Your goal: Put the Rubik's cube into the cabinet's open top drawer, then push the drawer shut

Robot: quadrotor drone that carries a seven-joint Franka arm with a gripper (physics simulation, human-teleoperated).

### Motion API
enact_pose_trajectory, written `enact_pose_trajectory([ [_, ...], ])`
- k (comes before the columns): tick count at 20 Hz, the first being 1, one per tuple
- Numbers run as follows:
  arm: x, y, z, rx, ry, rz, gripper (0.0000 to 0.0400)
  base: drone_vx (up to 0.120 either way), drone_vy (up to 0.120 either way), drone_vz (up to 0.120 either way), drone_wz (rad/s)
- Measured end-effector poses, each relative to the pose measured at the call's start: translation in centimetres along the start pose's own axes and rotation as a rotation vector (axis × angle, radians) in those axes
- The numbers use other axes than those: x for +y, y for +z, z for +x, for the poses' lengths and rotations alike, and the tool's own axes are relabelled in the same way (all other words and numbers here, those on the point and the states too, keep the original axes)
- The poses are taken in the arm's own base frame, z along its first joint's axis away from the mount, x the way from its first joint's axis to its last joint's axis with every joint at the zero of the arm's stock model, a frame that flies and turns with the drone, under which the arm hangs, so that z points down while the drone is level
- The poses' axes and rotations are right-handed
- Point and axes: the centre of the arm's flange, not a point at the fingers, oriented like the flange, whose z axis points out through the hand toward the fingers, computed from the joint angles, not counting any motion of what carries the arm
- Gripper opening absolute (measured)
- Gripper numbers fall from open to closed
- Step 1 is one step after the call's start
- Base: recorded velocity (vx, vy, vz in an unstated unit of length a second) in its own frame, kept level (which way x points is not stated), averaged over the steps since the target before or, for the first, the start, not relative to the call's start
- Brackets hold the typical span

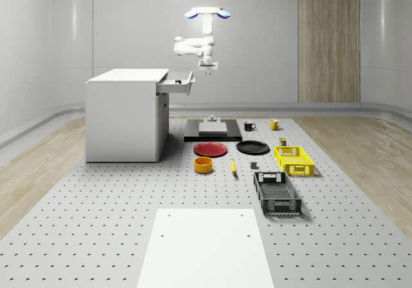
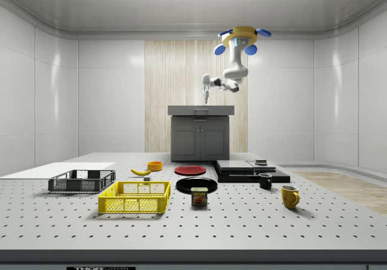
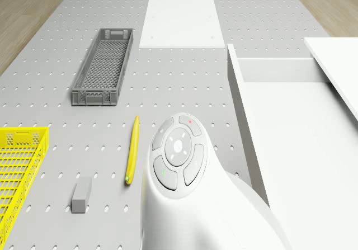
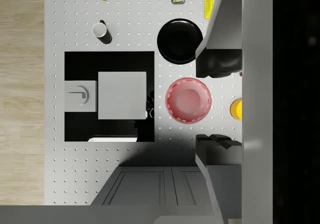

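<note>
- Drone [image 1: 207, 14]: hovers high in the air, off the open end of the drawer and above the black slab [image 1: 212, 135]; it rests on nothing.
- Arm [image 1: 193, 44]: white, folded under the drone and reaching toward the cabinet.
- Gripper [image 1: 207, 66]: hangs pointing down, just off the drawer front on the whole-scene view's right and slightly above it. In the wrist view the gripper [image 4: 217, 105] has its two dark fingers [image 4: 216, 66] spread wide apart with nothing between them; the claw is released.
- Cabinet [image 1: 125, 117]: white, standing on the perforated table [image 1: 96, 223].
- Top drawer [image 1: 178, 82]: pulled out toward the whole-scene view's right, standing open.
- Rubik's cube: a small yellowish speck [image 1: 175, 82] sits inside the drawer in the whole-scene view; whether this is the cube cannot be told.
- Red plate [image 1: 210, 149] and black plate [image 1: 252, 147]: side by side on the table, in front of the slab.
- Orange bowl [image 1: 204, 165]: near the red plate, with the banana [image 1: 233, 166] beside it.
- Yellow crate [image 1: 293, 160] and grey crate [image 1: 277, 192]: close together on the whole-scene view's right.
- Black mug [image 1: 249, 125] and yellow mug [image 1: 273, 124]: upright, beside the slab.
- Can [image 2: 199, 196]: upright, between the yellow crate and the black plate.
- White sheet [image 1: 206, 249]: flat on the near table.
</note>
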Motion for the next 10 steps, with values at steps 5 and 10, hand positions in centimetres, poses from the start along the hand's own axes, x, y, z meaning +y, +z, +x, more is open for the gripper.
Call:
enact_pose_trajectory([
  [5, 0.0, 0.0, 0.0, 0.000, 0.000, 0.000, 0.0117, 0.000, 0.000, 0.000, 0.000],
  [10, -0.3, 2.6, -1.5, 0.471, 0.099, -0.515, 0.0111, 0.000, 0.000, 0.000, 0.000],
])
